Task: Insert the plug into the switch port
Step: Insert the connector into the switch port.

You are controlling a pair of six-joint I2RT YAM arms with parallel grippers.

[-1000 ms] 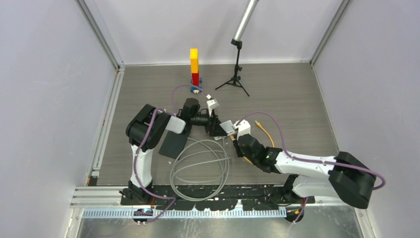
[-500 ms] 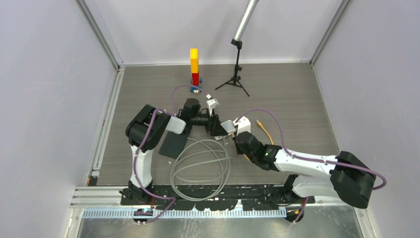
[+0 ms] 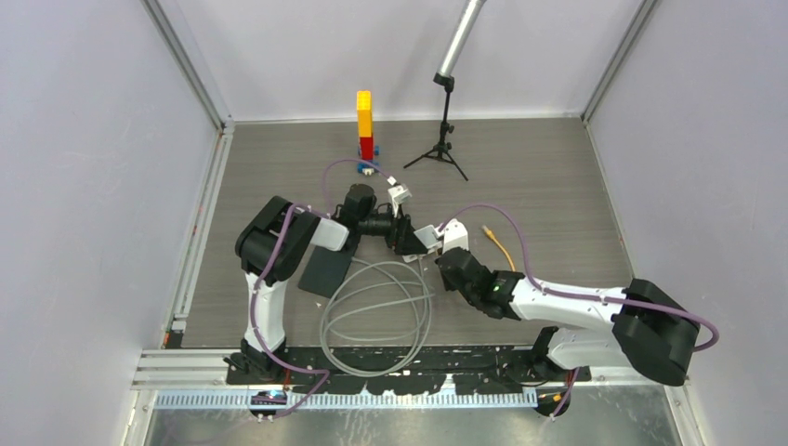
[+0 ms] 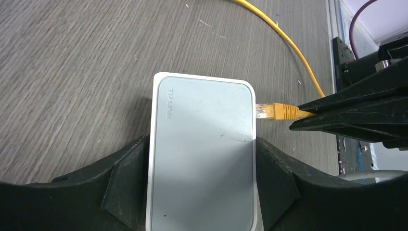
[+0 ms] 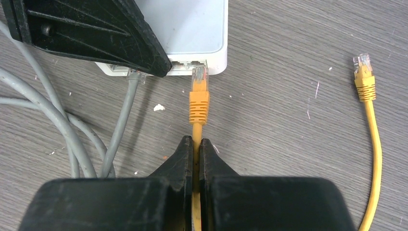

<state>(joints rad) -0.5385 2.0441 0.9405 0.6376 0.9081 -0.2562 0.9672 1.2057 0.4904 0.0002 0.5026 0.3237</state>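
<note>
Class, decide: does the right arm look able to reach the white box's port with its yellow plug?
Probably yes: the yellow plug held in the right end effector points at the white plastic box's port, nothing between.

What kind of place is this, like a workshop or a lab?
Most likely a robotics lab test cell: plain wall panels in aluminium framing enclose the table, with a tripod stand and a toy-brick tower at the back.
</note>
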